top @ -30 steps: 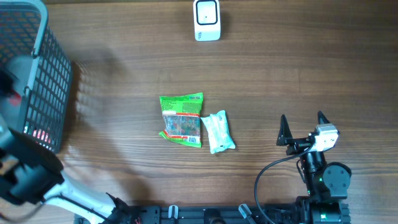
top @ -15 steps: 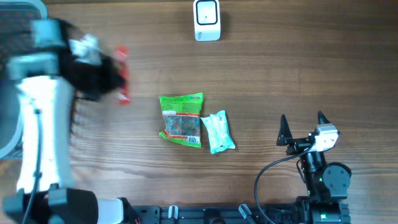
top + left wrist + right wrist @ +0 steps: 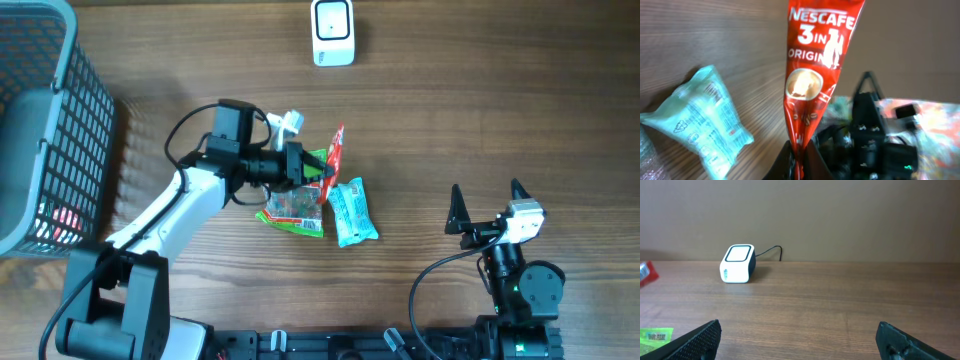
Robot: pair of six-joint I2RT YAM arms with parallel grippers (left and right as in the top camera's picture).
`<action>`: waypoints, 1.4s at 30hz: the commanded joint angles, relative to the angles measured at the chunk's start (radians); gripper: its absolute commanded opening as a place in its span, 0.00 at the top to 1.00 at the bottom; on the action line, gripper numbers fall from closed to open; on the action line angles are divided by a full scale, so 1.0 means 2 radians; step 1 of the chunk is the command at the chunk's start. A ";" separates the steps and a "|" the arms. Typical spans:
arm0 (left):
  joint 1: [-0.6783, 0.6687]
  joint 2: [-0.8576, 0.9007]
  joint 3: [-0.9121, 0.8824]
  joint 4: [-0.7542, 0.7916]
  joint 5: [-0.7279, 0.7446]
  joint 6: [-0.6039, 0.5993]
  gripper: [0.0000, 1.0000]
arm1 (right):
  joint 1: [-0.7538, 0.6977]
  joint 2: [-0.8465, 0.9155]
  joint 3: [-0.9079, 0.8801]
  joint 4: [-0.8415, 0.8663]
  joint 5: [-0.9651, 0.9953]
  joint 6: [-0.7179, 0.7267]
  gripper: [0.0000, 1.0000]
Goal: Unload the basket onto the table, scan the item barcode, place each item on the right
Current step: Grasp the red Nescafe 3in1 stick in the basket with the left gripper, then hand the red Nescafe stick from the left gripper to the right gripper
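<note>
Left fingers are pinched shut on one end of the red Nescafe sachet, which hangs over the green packet and teal pack mid-counter. Right fingers are spread wide, holding nothing. The scanner sits well apart at the far edge.

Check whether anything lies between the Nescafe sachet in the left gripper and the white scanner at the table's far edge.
Nothing visible does. The left gripper holds the sachet, and only bare table lies between it and the scanner. The green packet and teal packet lie nearer the robot, outside that path.
</note>
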 commanded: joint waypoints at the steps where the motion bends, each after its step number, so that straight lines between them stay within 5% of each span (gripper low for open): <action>1: 0.032 0.003 0.003 0.053 0.087 -0.094 0.96 | 0.003 -0.002 -0.001 0.003 0.003 0.004 0.00; 8: 0.050 0.003 0.003 0.096 0.191 -0.117 0.96 | 0.003 -0.002 -0.001 0.006 -0.030 0.027 0.00; 12: 0.038 0.003 0.003 0.096 0.174 -0.117 0.96 | 0.003 -0.002 -0.001 0.007 -0.033 0.168 0.00; 16: 0.019 0.003 0.003 0.097 0.160 -0.118 0.96 | 0.003 0.008 0.028 0.029 -0.175 0.266 0.00; 20: 0.019 0.003 0.003 0.110 0.165 -0.124 0.96 | 0.003 0.157 0.147 0.025 -0.330 0.290 0.00; 24: 0.019 0.003 0.003 0.187 0.187 -0.193 0.96 | 0.003 0.369 0.253 0.040 -0.543 0.295 0.00; 27: 0.020 0.003 0.003 0.302 0.186 -0.249 0.96 | 0.006 0.540 0.278 0.252 -0.641 0.456 0.02; 30: 0.019 0.003 0.003 0.311 0.186 -0.268 0.96 | 0.043 0.588 0.278 0.388 -0.618 0.499 0.17; 38: -0.016 0.003 0.003 0.322 0.206 -0.316 0.96 | 0.123 0.616 0.278 0.381 -0.471 0.467 0.24; 42: -0.035 0.002 0.003 0.339 0.212 -0.316 0.96 | 0.130 0.617 0.278 0.371 -0.447 0.458 0.44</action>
